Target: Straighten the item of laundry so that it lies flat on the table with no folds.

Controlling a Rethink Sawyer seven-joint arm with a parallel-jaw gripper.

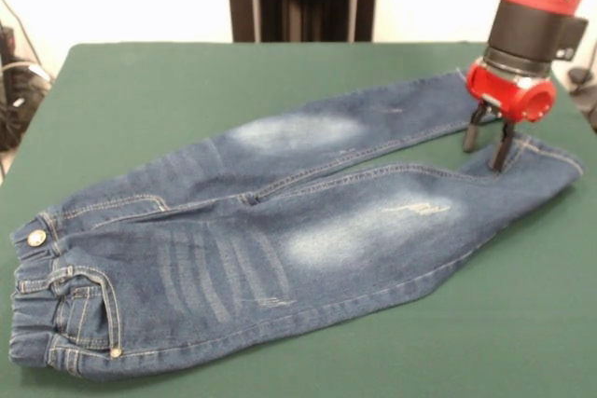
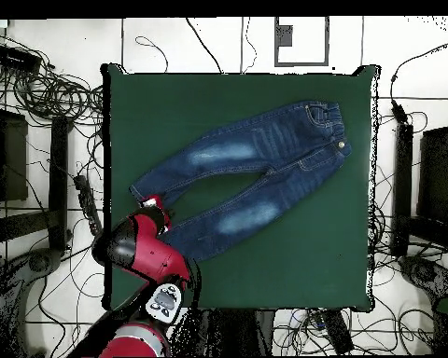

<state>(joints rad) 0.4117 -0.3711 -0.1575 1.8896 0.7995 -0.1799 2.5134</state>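
Hovering over leg hems of small dark blue denim jeans [image 1: 280, 230], end effector [image 1: 489, 144] released; next: pinch hem, pull straight on green table [image 1: 140, 100].

Counter [image 1: 280, 72] clearance: jeans [image 1: 280, 230] lie diagonally across it, low, w/ bare green cloth on all sides. Widest free strip runs along the camera-side edge in front view, right of the waistband; a second strip lies between jeans and pedestal. Only tall obstacle over the counter: arm w/ gripper [image 1: 489, 144], fingers apart, at the leg cuffs. Off-counter: cables [image 2: 50, 93] on the floor all round.
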